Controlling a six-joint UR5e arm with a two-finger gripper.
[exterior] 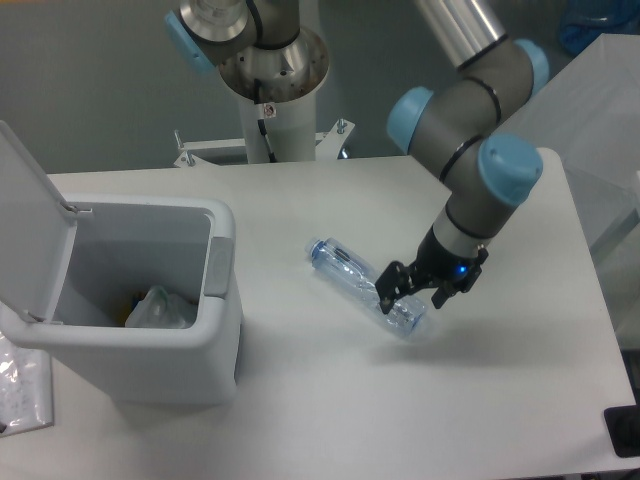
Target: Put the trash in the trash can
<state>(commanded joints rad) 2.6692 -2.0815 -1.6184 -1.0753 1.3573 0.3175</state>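
A crinkled clear plastic bottle (360,286) with a bluish cap lies on its side on the white table, cap end toward the upper left. My gripper (412,300) is low over the bottle's lower right end, its open fingers still above that end. The pale grey trash can (140,300) stands at the left with its lid flipped up and open. Inside it rests a crumpled whitish wrapper (160,308).
A clear plastic bag (20,385) lies at the table's left edge beside the bin. The robot's base column (270,80) rises behind the table. A dark object (625,430) sits at the lower right corner.
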